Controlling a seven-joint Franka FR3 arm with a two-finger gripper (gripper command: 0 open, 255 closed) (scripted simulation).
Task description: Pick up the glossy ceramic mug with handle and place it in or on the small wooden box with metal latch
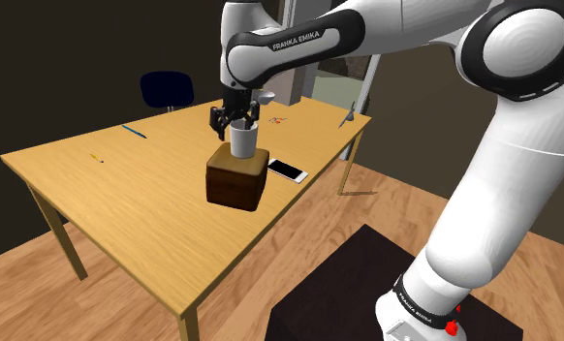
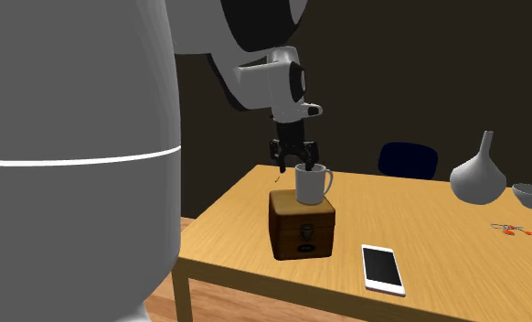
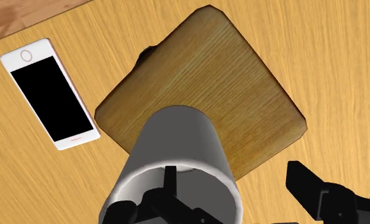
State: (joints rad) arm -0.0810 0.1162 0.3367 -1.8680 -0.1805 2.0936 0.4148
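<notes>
The mug (image 2: 312, 186) stands upright on the lid of the box (image 2: 302, 226), its mouth open to the top and its handle turned toward the second exterior view's right. It does not sit at the lid's middle. In that view it sits toward the back of the lid, away from the latch (image 2: 307, 240). The wrist view shows bare lid stretching away on one side of it, while its foot is hidden by its own body.

The pincer (image 2: 294, 165) hangs right over the mug's rim with its fingers apart. In the wrist view one finger (image 3: 170, 184) reaches down inside the mouth and the other (image 3: 308, 188) stands outside, with a clear gap between it and the wall. I cannot tell whether the inner finger touches the wall. Nothing is clamped, so the placing looks done.

The relation that matters is the rim's wall standing between the two fingers. I judge the way out to be straight up along the mug's axis, because a sideways pull would hook the rim and could tip the mug off the lid.

The box sits well in from the corners of the worktop (image 1: 125, 194), nearer its edge on the stand's side. The phone (image 1: 287, 170) lies flat just beside the box toward that edge. Above the pincer there is open room.
</notes>
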